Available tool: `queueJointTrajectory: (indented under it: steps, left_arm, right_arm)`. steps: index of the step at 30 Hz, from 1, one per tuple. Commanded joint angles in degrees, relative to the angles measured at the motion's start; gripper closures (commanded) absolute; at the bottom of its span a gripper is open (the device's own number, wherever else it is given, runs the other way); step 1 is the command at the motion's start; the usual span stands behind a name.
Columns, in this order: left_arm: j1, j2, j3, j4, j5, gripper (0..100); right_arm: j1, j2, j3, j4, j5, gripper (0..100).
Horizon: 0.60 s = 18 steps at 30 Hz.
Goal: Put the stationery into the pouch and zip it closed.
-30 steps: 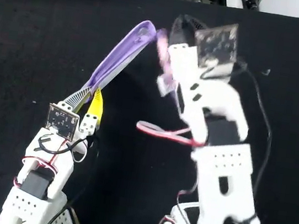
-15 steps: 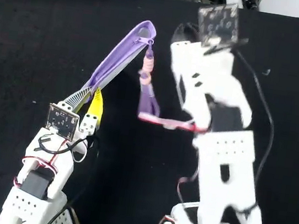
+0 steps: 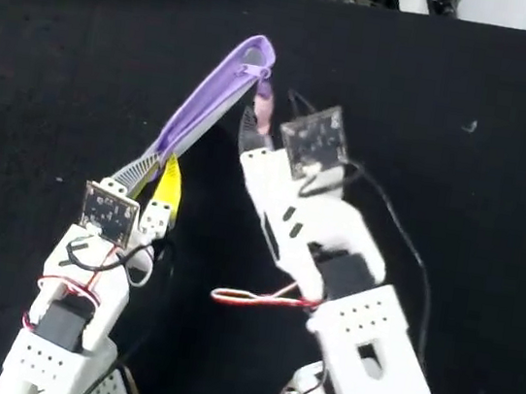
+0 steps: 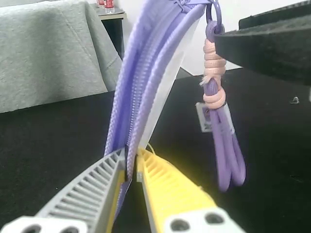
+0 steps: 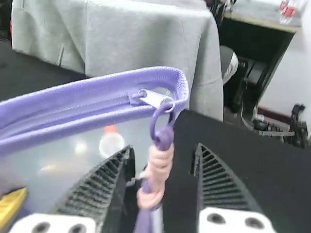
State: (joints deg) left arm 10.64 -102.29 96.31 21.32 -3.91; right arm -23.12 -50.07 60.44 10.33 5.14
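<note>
Nearest the arm bases, the left gripper (image 3: 163,165) is closed tight on the thin lower edge of the purple pouch (image 3: 208,101). The pouch is held up off the black table (image 3: 66,62) and slants away towards the far side. Because only that narrow edge is pinched, a hard tug at the far end could pull the pouch out of the hold or twist it.

Farther on, the right gripper (image 3: 254,122) is spread open with nothing held. The pull cord (image 5: 163,136) hangs between its fingers without being pinched. If the gripper closes off-centre, the knotted cord could be pushed aside and missed.

At the far corner, the zip slider (image 5: 148,97) is seen close to the end of the zip. Whether the last stretch is fully shut cannot be told.

Counted are one pouch, one zip slider, one pull cord with a pink knot, and two grippers. Blurred shapes are seen through the clear side of the pouch, so the stationery cannot be counted.
</note>
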Motion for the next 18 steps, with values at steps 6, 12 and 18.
queueJointTrajectory:
  steps: [6,12,18]
  left_arm:
    - [-0.40,0.79,1.27,0.35,-0.53,97]
    - [-0.40,0.79,1.27,0.35,-0.53,97]
    - [-0.40,0.79,1.27,0.26,-0.53,97]
  right_arm:
    - [0.18,10.59,-4.44,-9.05,-0.53,80.8]
    - [0.79,15.78,-7.25,-9.32,-0.18,80.9]
    - [1.14,15.78,-7.25,-9.41,0.00,99.2]
